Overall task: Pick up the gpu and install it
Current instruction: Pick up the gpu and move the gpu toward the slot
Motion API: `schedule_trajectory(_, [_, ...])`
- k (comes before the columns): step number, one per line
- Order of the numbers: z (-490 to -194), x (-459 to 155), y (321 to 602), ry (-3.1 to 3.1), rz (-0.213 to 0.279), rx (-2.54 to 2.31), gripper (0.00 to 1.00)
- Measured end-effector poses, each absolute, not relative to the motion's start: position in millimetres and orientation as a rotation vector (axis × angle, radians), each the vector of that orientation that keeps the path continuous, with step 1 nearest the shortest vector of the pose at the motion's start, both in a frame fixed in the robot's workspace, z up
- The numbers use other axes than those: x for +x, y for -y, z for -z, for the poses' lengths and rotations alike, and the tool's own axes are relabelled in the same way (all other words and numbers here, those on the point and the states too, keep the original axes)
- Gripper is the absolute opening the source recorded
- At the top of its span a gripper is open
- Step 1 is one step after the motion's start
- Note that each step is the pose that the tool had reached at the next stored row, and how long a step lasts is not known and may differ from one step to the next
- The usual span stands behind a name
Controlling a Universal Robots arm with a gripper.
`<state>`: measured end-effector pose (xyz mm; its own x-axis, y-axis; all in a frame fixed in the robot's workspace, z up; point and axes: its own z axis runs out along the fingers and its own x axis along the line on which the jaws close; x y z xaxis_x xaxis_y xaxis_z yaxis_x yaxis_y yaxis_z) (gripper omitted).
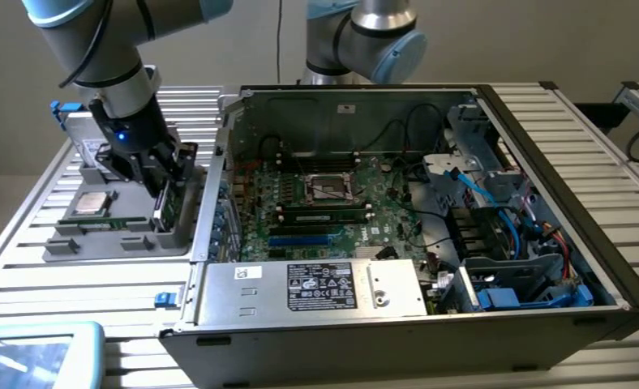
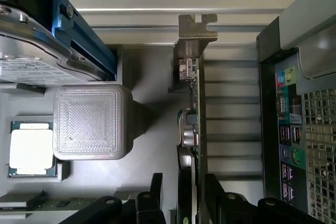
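The gpu (image 2: pixel 195 108) stands on its edge in a slot of the grey parts tray (image 2: pixel 147 103), its metal bracket (image 2: pixel 195 32) at one end. My gripper (image 2: pixel 185 198) is open and straddles the card. One finger (image 2: pixel 156 190) sits on each side, with a small gap to the board. In the exterior view the gripper (image 1: pixel 160 174) hangs low over the gpu (image 1: pixel 169 204) at the tray's (image 1: pixel 66 247) side nearest the computer. The open computer case (image 1: pixel 514 324) lies at the exterior view's right of the tray, its motherboard (image 1: pixel 319 203) exposed.
On the tray lie a processor chip (image 1: pixel 90 203), a silver hard drive (image 1: pixel 82 150) in a blue holder and a thin memory stick (image 2: pixel 52 203). A raised grey block (image 2: pixel 92 121) stands close beside the gpu. The case's rear wall (image 2: pixel 291 129) runs along the card's other side.
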<state>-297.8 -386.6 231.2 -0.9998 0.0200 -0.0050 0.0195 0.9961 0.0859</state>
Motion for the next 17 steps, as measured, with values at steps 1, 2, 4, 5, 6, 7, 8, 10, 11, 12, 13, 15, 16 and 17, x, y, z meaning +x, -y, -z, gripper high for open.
schedule_trajectory(1, [-231.0, -297.7, 386.7, -3.133, -0.135, 0.032, 0.45])
schedule_trajectory(2, [-230.9, -297.5, 386.7, -3.133, -0.137, 0.032, 0.45])
schedule_trajectory(4, [-230.6, -297.5, 386.8, -3.132, -0.145, 0.034, 0.45])
schedule_trajectory(5, [-230.4, -297.5, 386.8, -3.132, -0.151, 0.037, 0.45])
schedule_trajectory(6, [-230.3, -297.5, 386.7, -3.131, -0.155, 0.041, 0.45])
schedule_trajectory(7, [-230.2, -297.5, 386.7, -3.131, -0.159, 0.046, 0.45])
schedule_trajectory(8, [-230.0, -297.5, 386.8, -3.13, -0.163, 0.051, 0.45])
schedule_trajectory(10, [-229.8, -297.4, 387.1, -3.13, -0.165, 0.062, 0.45])
schedule_trajectory(11, [-229.8, -297.3, 387.2, -3.129, -0.165, 0.068, 0.45])
schedule_trajectory(12, [-229.6, -297.3, 387.3, -3.129, -0.166, 0.074, 0.45])
schedule_trajectory(13, [-229.5, -297.3, 387.3, -3.129, -0.167, 0.078, 0.45])
schedule_trajectory(15, [-229.2, -297.3, 387.4, -3.128, -0.167, 0.084, 0.45])
schedule_trajectory(16, [-229.1, -297.3, 387.5, -3.128, -0.167, 0.085, 0.45])
schedule_trajectory(17, [-228.9, -297.3, 387.5, -3.128, -0.167, 0.086, 0.45])
